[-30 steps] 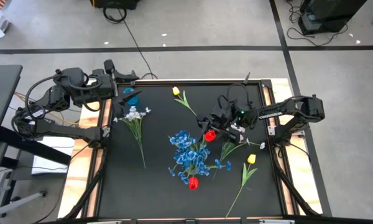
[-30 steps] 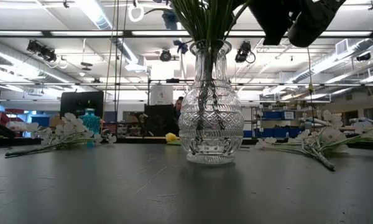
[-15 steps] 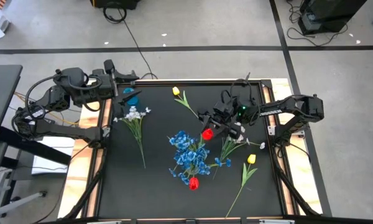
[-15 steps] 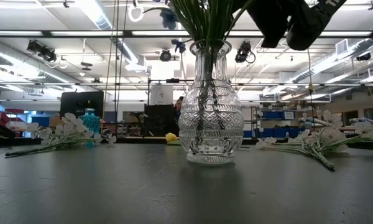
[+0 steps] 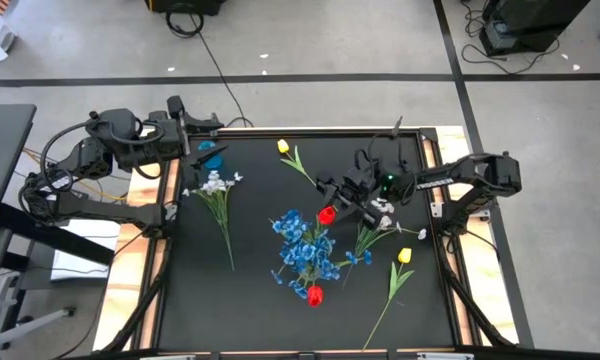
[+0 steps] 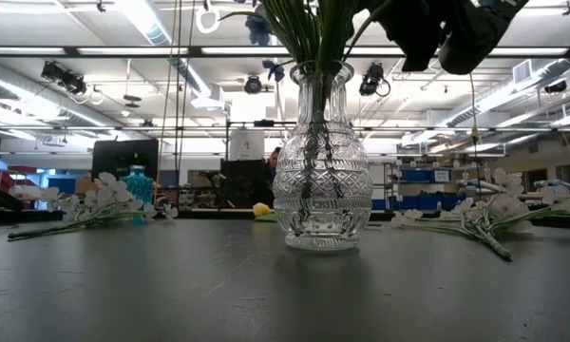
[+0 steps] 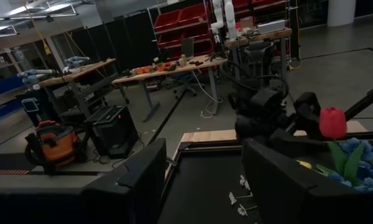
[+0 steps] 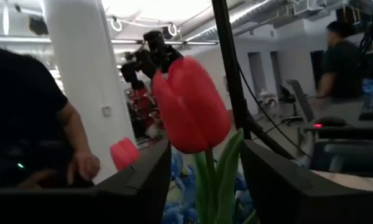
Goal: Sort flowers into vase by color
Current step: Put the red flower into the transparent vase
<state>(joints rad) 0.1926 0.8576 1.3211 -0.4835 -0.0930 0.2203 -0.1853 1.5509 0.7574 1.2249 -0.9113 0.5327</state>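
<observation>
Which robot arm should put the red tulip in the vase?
The right one, probably. Its hand already has the red tulip between its fingers, above the vase of blue flowers. The left hand waits at the table's far left corner, holding nothing.

Cut-glass vase glossy, matt black table mat, wooden table edging

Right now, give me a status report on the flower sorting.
Right gripper is part open around a red tulip over the glass vase. Left gripper waits open at table's edge. Nothing blocking.
</observation>
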